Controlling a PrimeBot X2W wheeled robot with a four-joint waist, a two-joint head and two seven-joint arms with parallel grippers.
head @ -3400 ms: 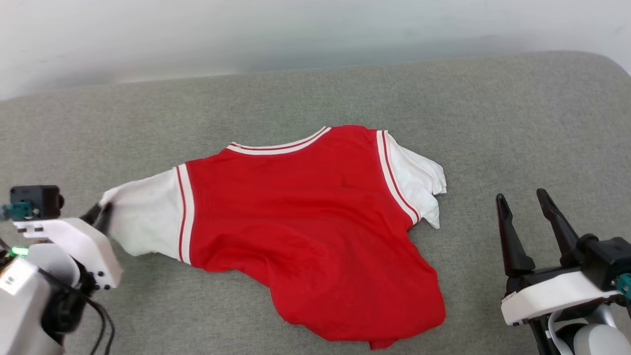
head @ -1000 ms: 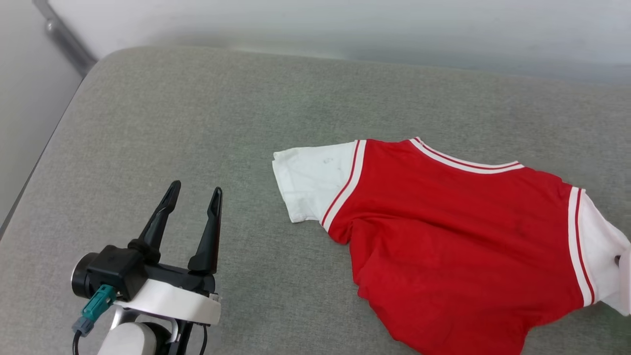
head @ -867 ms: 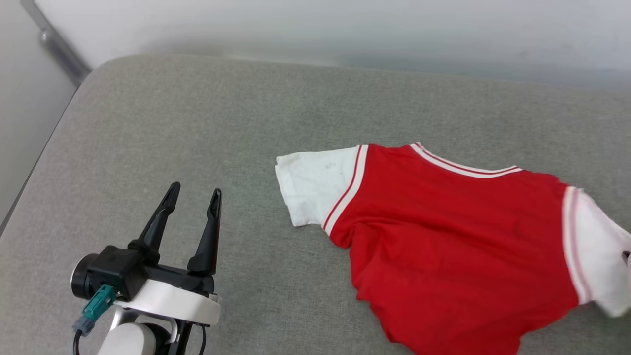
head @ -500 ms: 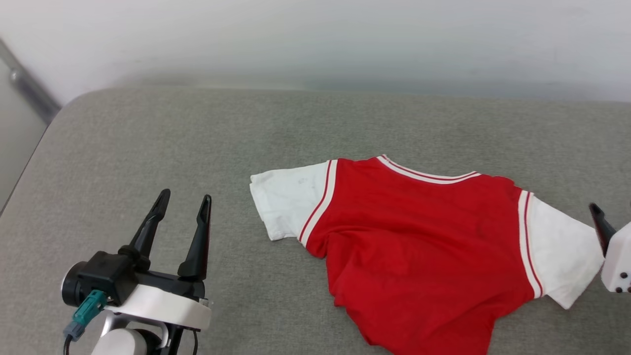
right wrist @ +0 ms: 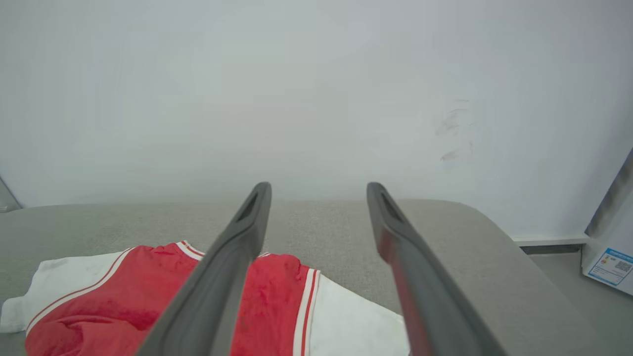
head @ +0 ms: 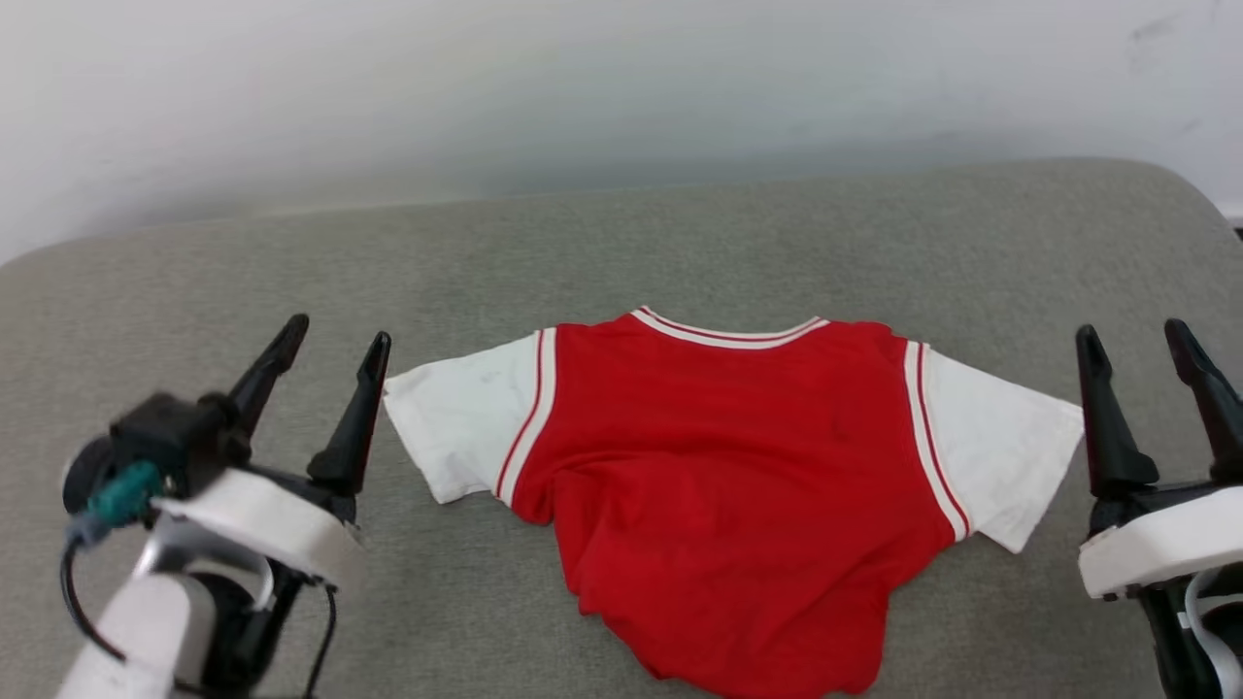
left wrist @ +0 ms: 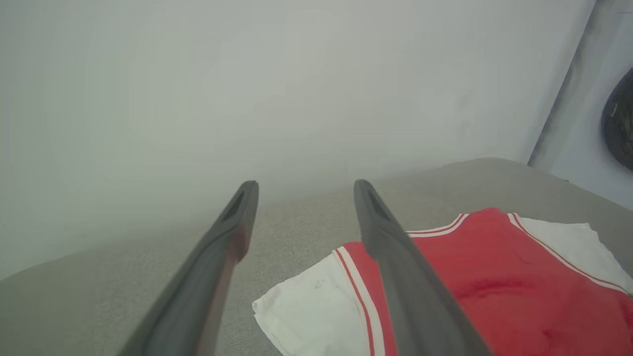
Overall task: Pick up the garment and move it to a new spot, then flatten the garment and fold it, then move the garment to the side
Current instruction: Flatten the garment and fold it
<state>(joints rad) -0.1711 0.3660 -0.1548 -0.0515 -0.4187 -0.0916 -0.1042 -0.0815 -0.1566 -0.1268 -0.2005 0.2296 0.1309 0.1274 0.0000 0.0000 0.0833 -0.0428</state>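
Observation:
The garment point(head: 728, 485), a red jersey with white striped sleeves, lies plain side up in the middle of the grey cushion point(head: 621, 252), both sleeves spread out, its lower body rumpled toward me. No lettering shows. My left gripper point(head: 335, 340) stands open just left of the left sleeve, nothing between its fingers. Off the right sleeve's end my right gripper point(head: 1134, 335) is open and empty too. The left wrist view has the jersey point(left wrist: 494, 282) to the right of its fingers point(left wrist: 390, 247). The right wrist view has the garment point(right wrist: 148, 296) below and left of its fingers point(right wrist: 237, 247).
A pale wall point(head: 621, 87) rises behind the cushion. The cushion's rounded right corner point(head: 1180, 189) drops to the floor, where a white box with a label point(right wrist: 610, 264) stands. Bare cushion lies behind the jersey and on both sides.
The head camera has swung right, so the jersey now sits centred. The right sleeve, held and lifted a second ago, lies spread flat, and the right gripper has let go and pulled back.

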